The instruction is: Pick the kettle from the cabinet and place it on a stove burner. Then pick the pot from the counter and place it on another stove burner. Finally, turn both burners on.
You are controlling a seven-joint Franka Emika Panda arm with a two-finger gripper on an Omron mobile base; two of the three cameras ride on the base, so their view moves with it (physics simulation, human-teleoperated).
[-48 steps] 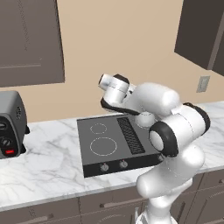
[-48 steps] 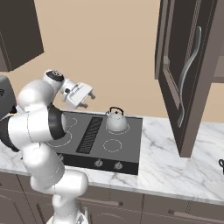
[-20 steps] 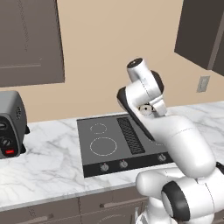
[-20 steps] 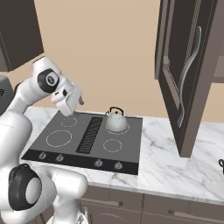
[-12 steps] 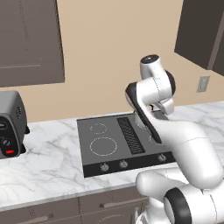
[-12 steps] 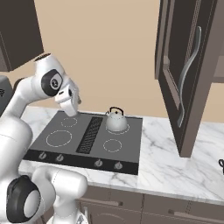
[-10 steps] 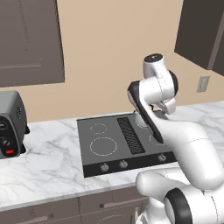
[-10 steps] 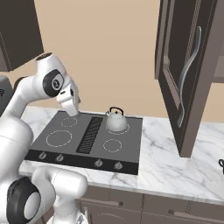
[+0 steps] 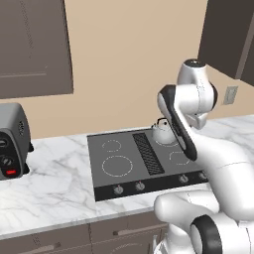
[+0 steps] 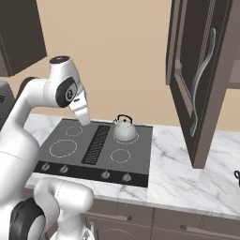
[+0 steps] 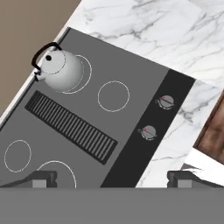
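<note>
The kettle (image 10: 125,130) sits upright on the back burner ring (image 11: 83,76) at the cooktop's (image 10: 75,159) rear right corner, its thin black handle arched over the dome. In the hand view the kettle (image 11: 60,70) covers most of that ring, with a crescent of white outline showing beside it. Just in front of it lies a smaller bare ring (image 10: 120,155), and nearer the front edge stand two small knobs (image 11: 148,131). A ribbed vent strip (image 10: 96,143) runs front to back down the middle of the cooktop, parting these burners from the two rings on its left half (image 9: 117,165).

The gripper (image 11: 113,179) hangs above the cooktop, well clear of the kettle, with its fingers (image 11: 41,179) released and spread wide, nothing between them.

The cooktop is set into the white marble table (image 10: 183,180), close to its front edge. Above the table's right end a dark cabinet door (image 10: 199,84) stands open, with a long curved handle. At the table's left end a grey appliance (image 9: 12,141) with a red button stands against the wall. A pale outlet plate (image 9: 230,95) is on the wall behind the arm.
</note>
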